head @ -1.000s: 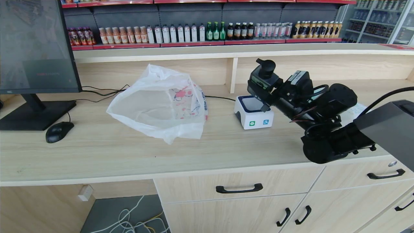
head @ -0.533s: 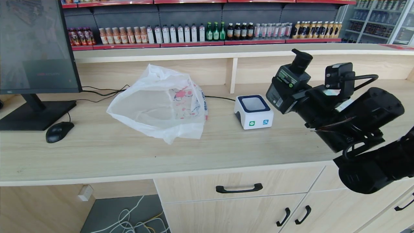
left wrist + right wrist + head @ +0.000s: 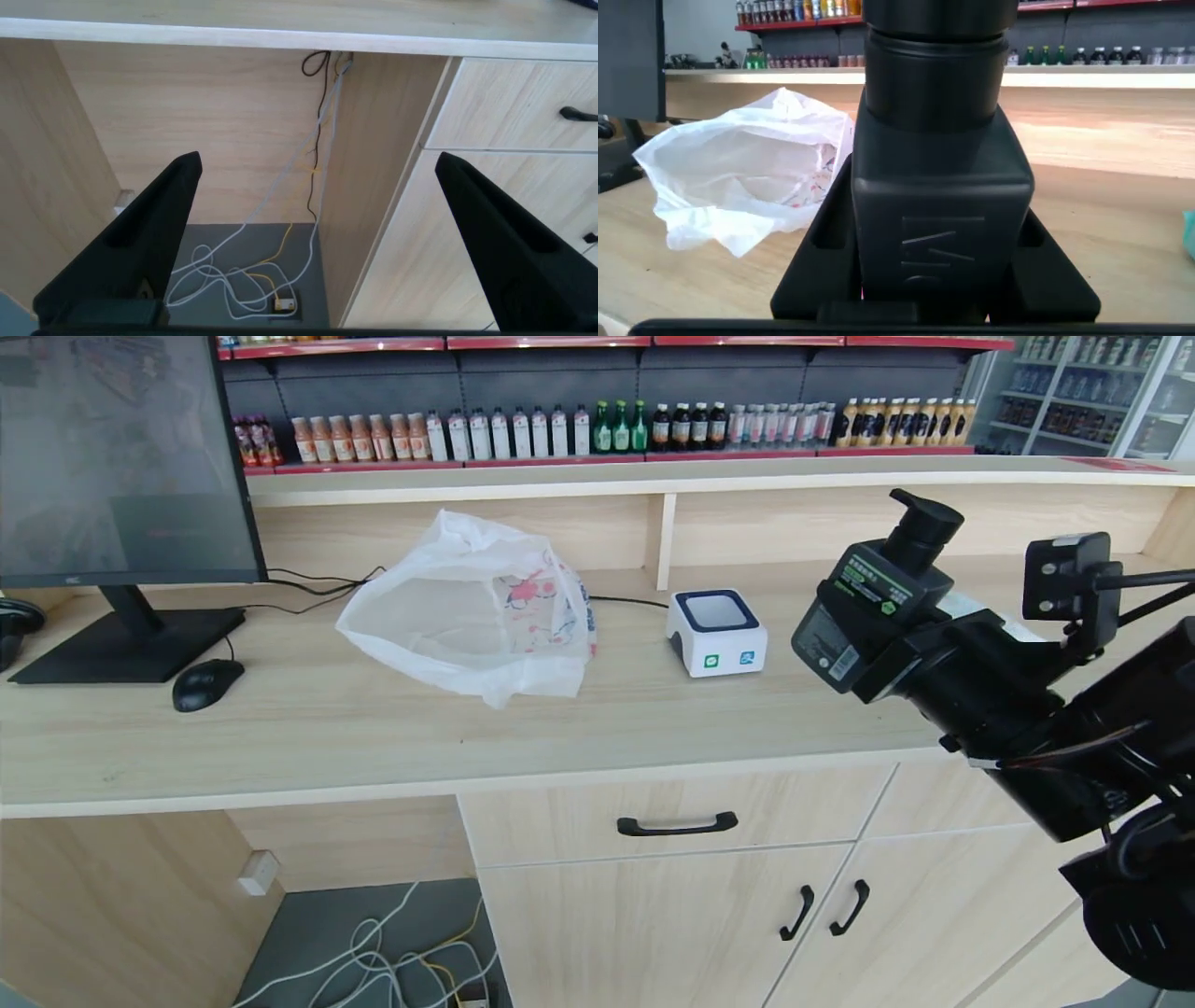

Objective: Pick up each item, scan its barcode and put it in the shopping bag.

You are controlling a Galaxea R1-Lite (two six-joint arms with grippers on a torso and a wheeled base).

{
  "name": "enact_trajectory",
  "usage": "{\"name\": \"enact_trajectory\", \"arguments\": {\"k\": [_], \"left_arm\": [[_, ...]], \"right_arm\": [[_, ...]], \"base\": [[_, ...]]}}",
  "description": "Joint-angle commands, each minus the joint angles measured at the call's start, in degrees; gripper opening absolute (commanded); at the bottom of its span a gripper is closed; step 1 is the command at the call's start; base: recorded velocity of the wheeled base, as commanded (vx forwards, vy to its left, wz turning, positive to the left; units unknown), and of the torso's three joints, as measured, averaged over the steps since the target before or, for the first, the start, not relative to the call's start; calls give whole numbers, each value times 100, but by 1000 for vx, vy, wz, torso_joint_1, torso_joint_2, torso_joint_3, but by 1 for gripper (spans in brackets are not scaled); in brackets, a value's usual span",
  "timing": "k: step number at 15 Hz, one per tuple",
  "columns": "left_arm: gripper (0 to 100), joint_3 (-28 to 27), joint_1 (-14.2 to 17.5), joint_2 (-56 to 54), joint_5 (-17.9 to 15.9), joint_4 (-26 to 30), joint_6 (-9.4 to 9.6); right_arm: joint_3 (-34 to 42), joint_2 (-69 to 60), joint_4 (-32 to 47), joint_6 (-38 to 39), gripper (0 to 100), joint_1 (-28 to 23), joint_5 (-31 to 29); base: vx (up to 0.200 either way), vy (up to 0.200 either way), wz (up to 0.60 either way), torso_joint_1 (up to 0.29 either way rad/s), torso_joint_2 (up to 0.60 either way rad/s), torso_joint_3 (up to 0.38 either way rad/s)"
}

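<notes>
right pincer (image 3: 887, 665) is clenched on the base of the black pump bottle (image 3: 873, 588). the bottle is held tilted in the air, pump head up and away from the arm.

change: one second ago the bottle sat right over the window of the scanner (image 3: 716, 633). half a second ago it was already off to the right. now it stands clear of the scanner, which lies to the left of the pincer with bare counter (image 3: 280, 737) between them. the whole head picture has also shifted, so the camera moved. the shopping bag (image 3: 467, 625) and scanner keep their places relative to each other, so i do not log them as moved.

meaning (judgement): the scan pass looks finished and the bottle is being drawn back. bagging is not yet done. the bag lies further left of the pincer, past the scanner, its mouth sagging open toward the counter's front edge. the carry must cross over the scanner.

views: the head view gives the labelled side of the bottle with its barcode patch, turned toward the scanner side. the right wrist view gives the plain back of the bottle (image 3: 938, 187) seated between the pincer's (image 3: 938, 266) fingers, with the bag (image 3: 738, 187) beyond. the left wrist view adds the left pincer (image 3: 318, 163), released with fingers wide apart, just in front of the counter edge over loose cables (image 3: 271, 271).
</notes>
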Motion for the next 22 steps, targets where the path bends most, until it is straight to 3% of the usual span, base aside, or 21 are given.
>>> {"name": "enact_trajectory", "arguments": {"k": [1,4,19,22], "left_arm": [[100,0,1,-2,1,1,2],[100,0,1,-2,1,1,2],[100,0,1,-2,1,1,2],[100,0,1,-2,1,1,2]], "right_arm": [[-23,-16,-19,10,0,2,-2],[21,-95,-19,10,0,2,-2],[-225,89,-19,1,0,-24,-2],[-261,133,-19,1,0,-24,-2]], "base": [[0,0,0,0,0,0],[0,0,0,0,0,0],[0,200,0,4,2,1],[0,0,0,0,0,0]]}}
